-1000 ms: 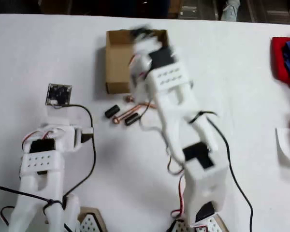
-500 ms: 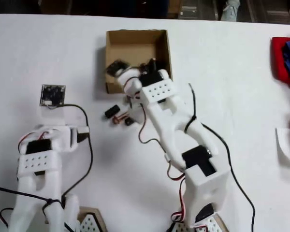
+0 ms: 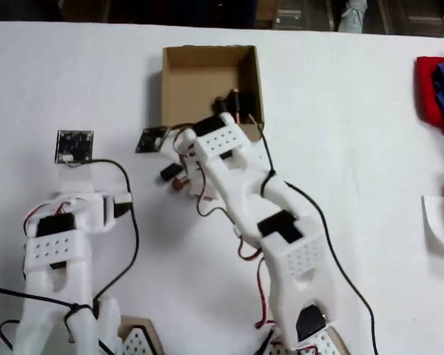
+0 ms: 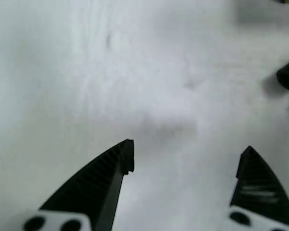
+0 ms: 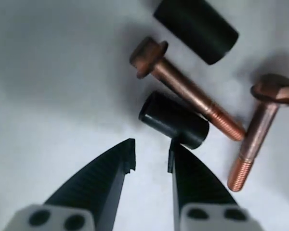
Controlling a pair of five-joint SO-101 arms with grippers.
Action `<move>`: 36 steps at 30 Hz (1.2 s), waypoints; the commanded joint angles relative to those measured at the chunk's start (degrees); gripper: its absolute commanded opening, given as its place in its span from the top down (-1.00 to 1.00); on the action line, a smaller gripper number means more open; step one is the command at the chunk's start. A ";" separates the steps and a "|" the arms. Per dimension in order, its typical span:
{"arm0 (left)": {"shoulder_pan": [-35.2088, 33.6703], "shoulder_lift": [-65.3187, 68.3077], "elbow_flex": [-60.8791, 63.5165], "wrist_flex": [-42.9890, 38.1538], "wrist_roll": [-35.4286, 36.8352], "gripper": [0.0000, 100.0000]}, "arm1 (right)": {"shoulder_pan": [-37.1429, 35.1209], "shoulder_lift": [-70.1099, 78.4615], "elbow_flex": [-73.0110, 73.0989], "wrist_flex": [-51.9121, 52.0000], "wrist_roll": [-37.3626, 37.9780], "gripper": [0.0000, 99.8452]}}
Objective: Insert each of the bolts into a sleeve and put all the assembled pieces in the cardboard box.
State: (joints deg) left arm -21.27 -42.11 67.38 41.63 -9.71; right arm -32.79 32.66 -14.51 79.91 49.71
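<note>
White table (image 3: 370, 111): right jaws, slightly parted, have left the cardboard box (image 3: 200, 80) for a sleeve (image 5: 173, 120); left jaws gape.

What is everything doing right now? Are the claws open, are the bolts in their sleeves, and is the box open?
Left gripper: open wide, empty.
Right gripper: open a little, empty.
Near sleeve: lying on its side beside the long bolt, no bolt through it.
Far sleeve: lying on its side, apart from the bolts.
Long bolt: lying loose, not in a sleeve.
Second bolt: lying loose, not in a sleeve.
Cardboard box: open at the top.
</note>
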 commanded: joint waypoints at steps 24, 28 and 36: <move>-5.54 -1.41 -1.19 -1.49 4.22 0.30 | -1.27 16.66 -27.78 16.13 2.46 0.50; -5.36 -1.41 -1.19 -1.49 4.22 0.30 | -2.15 17.63 -27.78 15.34 2.11 0.54; -5.45 -1.41 -1.19 -1.49 4.22 0.30 | -2.77 17.19 -29.10 12.09 -0.62 0.62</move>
State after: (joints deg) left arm -26.20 -42.11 67.38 41.01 -6.02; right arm -33.67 50.51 -40.88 92.57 51.38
